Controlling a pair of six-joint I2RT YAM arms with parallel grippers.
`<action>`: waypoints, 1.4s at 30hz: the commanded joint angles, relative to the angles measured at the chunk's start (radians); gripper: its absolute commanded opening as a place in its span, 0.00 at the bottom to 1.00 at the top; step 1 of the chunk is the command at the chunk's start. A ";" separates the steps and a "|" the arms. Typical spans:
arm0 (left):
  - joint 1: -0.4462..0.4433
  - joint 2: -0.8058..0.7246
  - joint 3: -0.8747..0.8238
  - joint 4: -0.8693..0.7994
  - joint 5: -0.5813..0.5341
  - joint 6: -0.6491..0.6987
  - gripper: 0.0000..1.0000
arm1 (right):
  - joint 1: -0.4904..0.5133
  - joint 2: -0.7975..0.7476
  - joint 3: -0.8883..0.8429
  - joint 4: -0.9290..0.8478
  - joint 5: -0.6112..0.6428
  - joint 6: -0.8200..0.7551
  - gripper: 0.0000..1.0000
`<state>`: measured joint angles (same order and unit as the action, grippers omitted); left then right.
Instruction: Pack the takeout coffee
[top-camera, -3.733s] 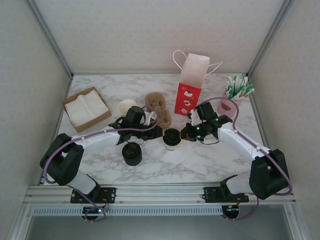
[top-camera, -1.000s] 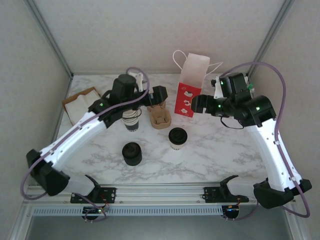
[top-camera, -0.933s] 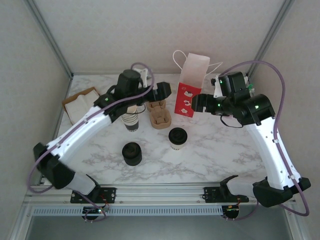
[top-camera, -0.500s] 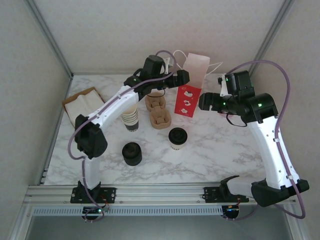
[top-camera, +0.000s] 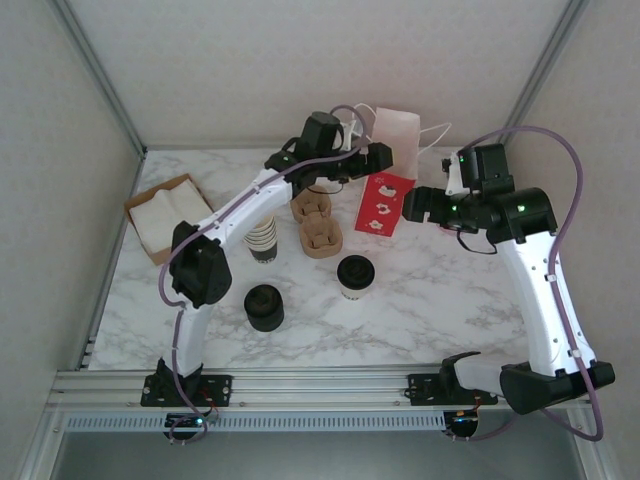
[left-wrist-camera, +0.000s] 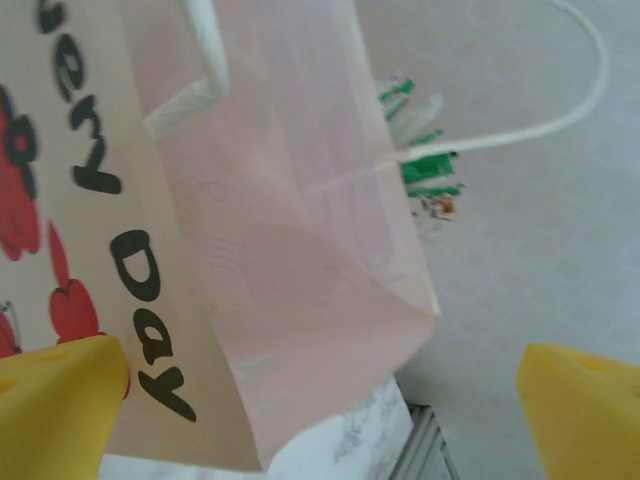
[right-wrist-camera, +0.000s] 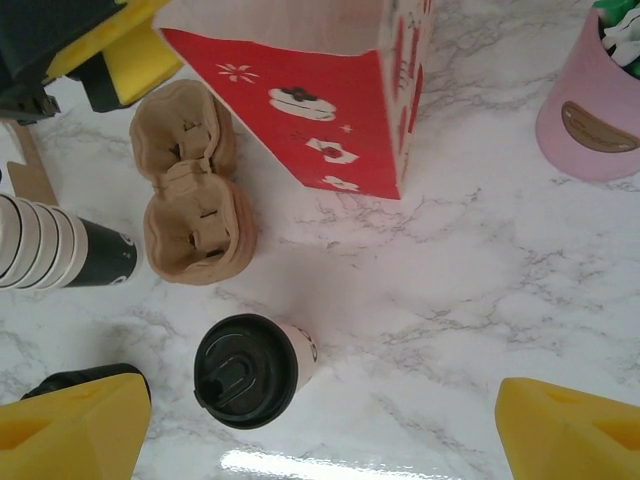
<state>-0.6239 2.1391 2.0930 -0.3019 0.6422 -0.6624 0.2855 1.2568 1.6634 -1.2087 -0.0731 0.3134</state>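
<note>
Packing has not really begun: the coffee (top-camera: 352, 276) stands alone on the bench (top-camera: 440, 310), near the middle, well apart from both hands and outside the bag (top-camera: 389, 188). It sits upright on its base, long axis straight up from the bench, black lid facing up. In the right wrist view it is seen nearly from above.

The bag stands toward the back of the bench and looks tipped rather than square, its white mouth up by the left hand (left-wrist-camera: 320, 392). That hand has its fingers spread wide at the bag's upper edge, with the pale inside of the bag showing between them. Whether a finger touches the paper I cannot tell.

The right hand (right-wrist-camera: 320, 415) hangs in the air just right of the bag, fingers wide apart and holding nothing, looking down at the coffee and the brown carrier (right-wrist-camera: 190, 185).

Judging from this, the work in hand is readying the bag, perhaps steadying or opening it. What remains is nearly everything: grasp the coffee, lift it upright, lower it through the bag's mouth and let go. The stack of cups (top-camera: 263, 238), the stack of lids (top-camera: 264, 306) and the napkin box (top-camera: 170, 212) sit to the left.
</note>
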 joint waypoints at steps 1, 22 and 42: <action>-0.045 0.018 0.019 0.096 0.092 -0.058 1.00 | -0.008 0.017 0.038 -0.001 -0.015 -0.018 0.90; 0.010 -0.386 -0.342 0.037 -0.085 0.098 1.00 | -0.008 0.275 0.347 -0.063 -0.026 -0.090 0.65; 0.026 -0.854 -0.844 0.150 -0.386 0.115 1.00 | 0.092 0.683 0.699 -0.232 0.166 -0.192 0.45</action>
<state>-0.6048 1.3273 1.3010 -0.2077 0.3401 -0.5320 0.3717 1.9240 2.3283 -1.4036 0.0387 0.1440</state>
